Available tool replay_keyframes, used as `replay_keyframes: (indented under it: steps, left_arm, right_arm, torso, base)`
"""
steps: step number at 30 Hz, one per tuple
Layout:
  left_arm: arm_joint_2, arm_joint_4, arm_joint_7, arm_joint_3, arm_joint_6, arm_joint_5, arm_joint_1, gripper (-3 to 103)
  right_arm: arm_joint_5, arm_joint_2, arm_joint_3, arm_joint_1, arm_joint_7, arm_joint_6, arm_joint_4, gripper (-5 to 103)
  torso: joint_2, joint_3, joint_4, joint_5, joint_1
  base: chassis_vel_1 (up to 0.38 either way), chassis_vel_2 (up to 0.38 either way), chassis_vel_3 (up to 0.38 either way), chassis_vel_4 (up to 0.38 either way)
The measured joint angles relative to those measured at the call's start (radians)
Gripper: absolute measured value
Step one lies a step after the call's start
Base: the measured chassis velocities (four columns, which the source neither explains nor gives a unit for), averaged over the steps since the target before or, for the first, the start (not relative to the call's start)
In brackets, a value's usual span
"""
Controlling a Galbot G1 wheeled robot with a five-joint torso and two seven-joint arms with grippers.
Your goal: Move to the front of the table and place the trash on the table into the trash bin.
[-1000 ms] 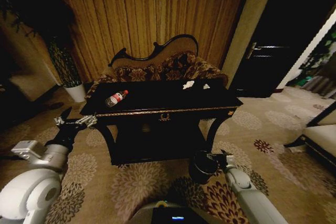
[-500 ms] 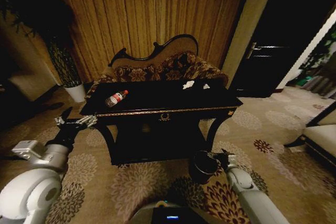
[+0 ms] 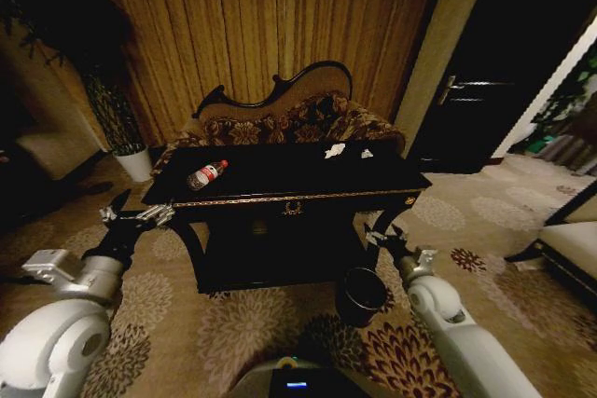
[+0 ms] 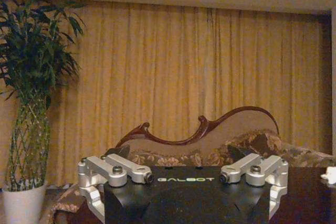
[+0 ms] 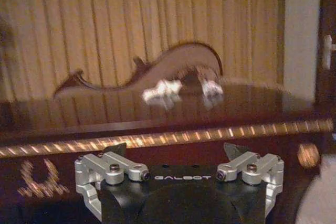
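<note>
The black table (image 3: pixel 373 179) with gold trim stands in front of me. On its left part lies the clear bottle (image 3: pixel 206 174) with a red cap. Two white paper scraps (image 3: pixel 334 150) lie at the back right of the top and show again as paper scraps (image 5: pixel 163 90) beyond the gold trim (image 5: pixel 173 137) in the right wrist view. The dark trash bin (image 3: pixel 361 294) stands on the carpet below the table's right front. My right gripper (image 3: pixel 385 235) (image 5: pixel 176 149) hangs open just above and behind the bin, empty. My left gripper (image 3: pixel 133 213) (image 4: pixel 177 153) is open and empty, left of the table's front corner.
A floral sofa (image 3: pixel 298 118) with a curved dark frame stands behind the table against the curtain. A white plant pot (image 3: pixel 135 163) sits at the left, and a dark door (image 3: pixel 485 90) is at the right. Patterned carpet (image 3: pixel 233 323) lies open before the table.
My right gripper has let go of the trash bin and risen up toward the table's front edge; the bin stays on the floor. The left arm has barely moved.
</note>
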Motion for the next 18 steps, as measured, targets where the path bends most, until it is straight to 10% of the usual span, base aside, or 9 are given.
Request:
replay_keyframes:
  steps: [18]
  left_arm:
    - [-0.004,0.0,-0.019,-0.02,0.018,-0.003,0.01,100]
  right_arm:
    - [0.018,-0.036,0.084,-0.053,-0.049,-0.033,0.262,100]
  torso:
    - [0.0,0.0,0.0001,0.0002,0.0]
  base:
    - [0.0,0.0,0.0,0.0]
